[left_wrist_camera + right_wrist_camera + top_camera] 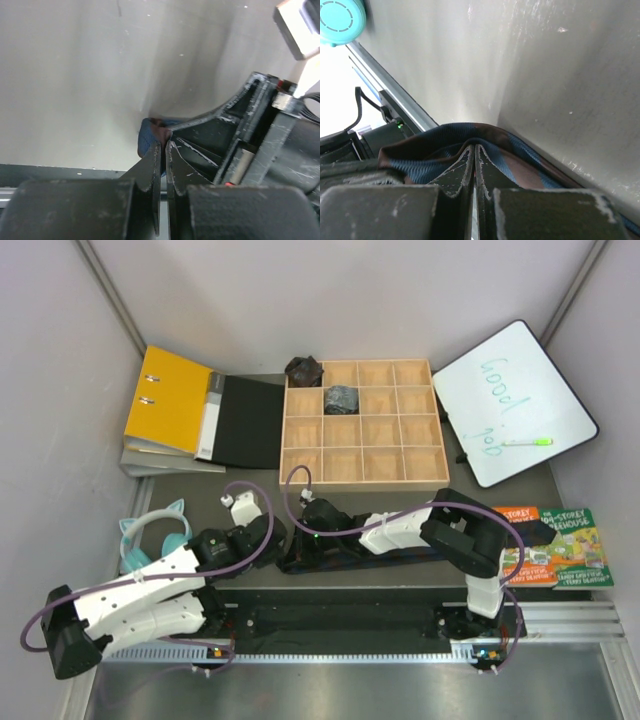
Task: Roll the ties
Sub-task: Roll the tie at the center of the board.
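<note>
A blue-and-brown striped tie (pixel 530 167) lies as a long dark strip (pixel 385 556) on the table beneath my right arm. My right gripper (pixel 474 146) is shut on a fold of it, the fabric humped over the fingertips. My left gripper (pixel 164 142) is shut on the same tie's end (pixel 149 136), right beside the right gripper (pixel 303 528). From above, the left gripper (pixel 272 536) meets the right one near the table's middle. Two rolled ties rest by the wooden tray (pixel 420 480): one (pixel 341 398) in a cell, one (pixel 303 369) at its far left corner.
A yellow binder (pixel 170 398) and a black folder (pixel 250 420) lie at the back left. A whiteboard (pixel 512 400) with a green marker leans at the back right, a book (pixel 565 545) lies at the right, and teal headphones (pixel 150 540) at the left.
</note>
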Robot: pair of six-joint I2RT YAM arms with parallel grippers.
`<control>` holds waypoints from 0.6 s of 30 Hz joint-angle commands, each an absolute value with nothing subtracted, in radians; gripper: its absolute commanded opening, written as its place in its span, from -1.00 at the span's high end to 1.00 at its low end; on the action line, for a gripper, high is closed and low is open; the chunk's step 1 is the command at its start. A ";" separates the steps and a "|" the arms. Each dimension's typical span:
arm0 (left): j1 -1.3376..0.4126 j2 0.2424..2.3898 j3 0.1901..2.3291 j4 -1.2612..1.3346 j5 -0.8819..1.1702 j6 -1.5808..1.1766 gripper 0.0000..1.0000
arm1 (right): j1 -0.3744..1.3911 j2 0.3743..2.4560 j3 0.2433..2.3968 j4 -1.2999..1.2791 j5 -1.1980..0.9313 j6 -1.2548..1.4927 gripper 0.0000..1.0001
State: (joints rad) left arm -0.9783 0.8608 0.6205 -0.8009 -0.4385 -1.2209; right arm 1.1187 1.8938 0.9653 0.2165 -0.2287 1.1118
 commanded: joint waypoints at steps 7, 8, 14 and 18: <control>-1.003 0.856 0.673 -0.749 -0.410 -1.223 1.00 | 1.115 1.884 1.002 0.226 -0.209 1.111 1.00; -1.005 0.859 0.669 -0.752 -0.413 -1.227 1.00 | 1.109 1.879 1.002 0.221 -0.206 1.109 1.00; -1.014 0.865 0.664 -0.762 -0.423 -1.239 1.00 | 1.092 1.848 0.986 0.207 -0.202 1.098 1.00; -1.022 0.897 0.676 -0.805 -0.452 -1.261 1.00 | 1.071 1.812 0.973 0.187 -0.204 1.091 1.00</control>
